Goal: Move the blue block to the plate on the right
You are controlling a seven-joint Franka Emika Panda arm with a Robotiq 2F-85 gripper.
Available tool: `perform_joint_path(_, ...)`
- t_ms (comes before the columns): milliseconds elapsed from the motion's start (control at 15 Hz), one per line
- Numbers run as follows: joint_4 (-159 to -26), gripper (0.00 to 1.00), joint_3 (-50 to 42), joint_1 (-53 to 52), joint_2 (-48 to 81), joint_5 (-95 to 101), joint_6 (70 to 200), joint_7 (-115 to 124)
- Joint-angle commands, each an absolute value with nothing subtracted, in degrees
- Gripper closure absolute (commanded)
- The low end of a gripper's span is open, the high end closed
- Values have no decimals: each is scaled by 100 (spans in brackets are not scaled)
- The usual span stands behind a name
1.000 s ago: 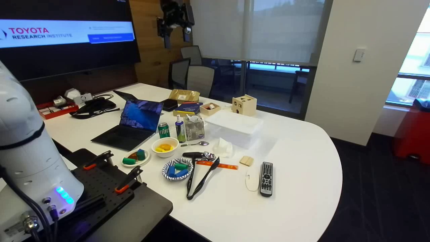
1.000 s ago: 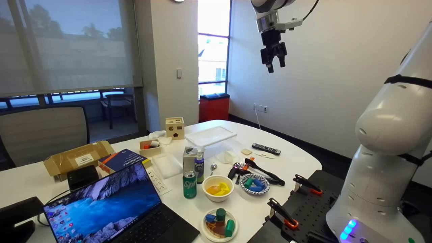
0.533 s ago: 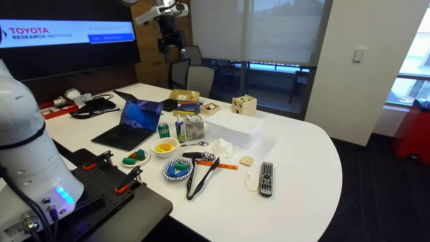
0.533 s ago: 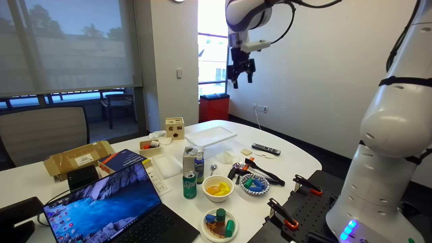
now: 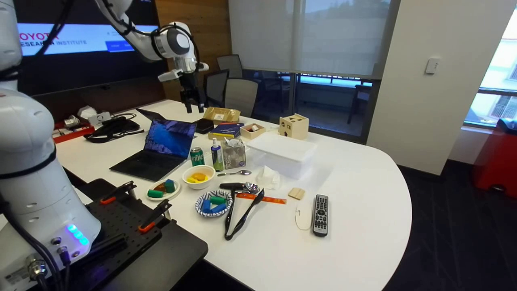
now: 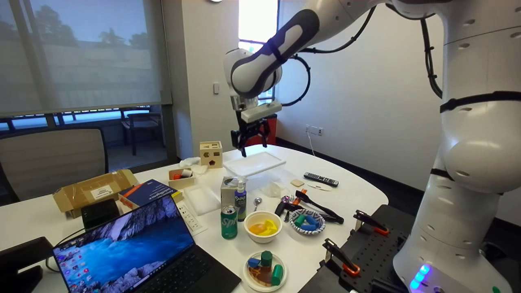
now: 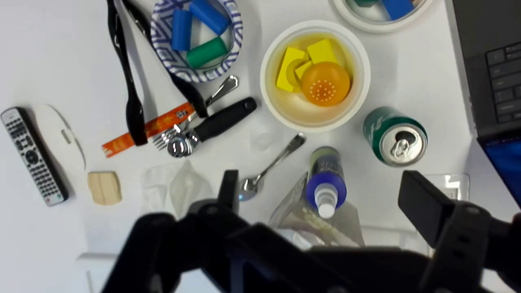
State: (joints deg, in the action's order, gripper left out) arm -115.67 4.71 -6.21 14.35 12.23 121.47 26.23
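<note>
- Currently, at far left in an exterior view, the arm (image 5: 26, 125) covers the first letters on the wall screen (image 5: 93, 72), which were readable a moment earlier.
- To the right of that, the fingers (image 6: 243, 149) sit lower and further left in both exterior views than half a second ago, above the desk (image 6: 358, 203); the wrist view shows them spread wide apart.
- The things on the desk look unmoved.
- In the wrist view, left of centre at the top, a patterned bowl (image 7: 160, 38) holds a blue block (image 7: 181, 30) lying down, its long axis running up and down the picture; just beside it lies a second blue block (image 7: 209, 16), slanting from upper left to lower right; below both, a green block (image 7: 206, 53) slants the other way.
- At top right, the plate (image 7: 378, 27) carries a third blue block (image 7: 398, 7); which blue block the task means cannot be told.
- Hard to see, from the left: the patterned bowl's top is cut off; lower down, the spray bottle (image 7: 326, 175) overlaps the tissue box (image 7: 346, 228), whose lower part is hidden; the plate is also cut off, leaving the third blue block's long axis unclear; the laptop (image 7: 474, 24) runs out of frame.
</note>
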Motion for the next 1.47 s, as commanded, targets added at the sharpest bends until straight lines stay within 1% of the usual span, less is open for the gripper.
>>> perform_joint_path(0, -11894, 0, 377, -871, 1790, 958, 12294, 3269)
perform_joint_path(267, -12254, 0, 451, -1012, 2171, 276, 12755, 3519)
perform_joint_path(467, -12301, 0, 572, -1170, 2560, -210, 13423, 3417)
perform_joint_path(800, -12391, 0, 586, -1722, 3239, -582, 14364, 3857)
perform_joint_path(1133, -12501, 0, 400, -2087, 3406, -516, 14104, 4410)
perform_joint_path(1400, -12285, 0, 325, -2039, 3647, -351, 13942, 4144)
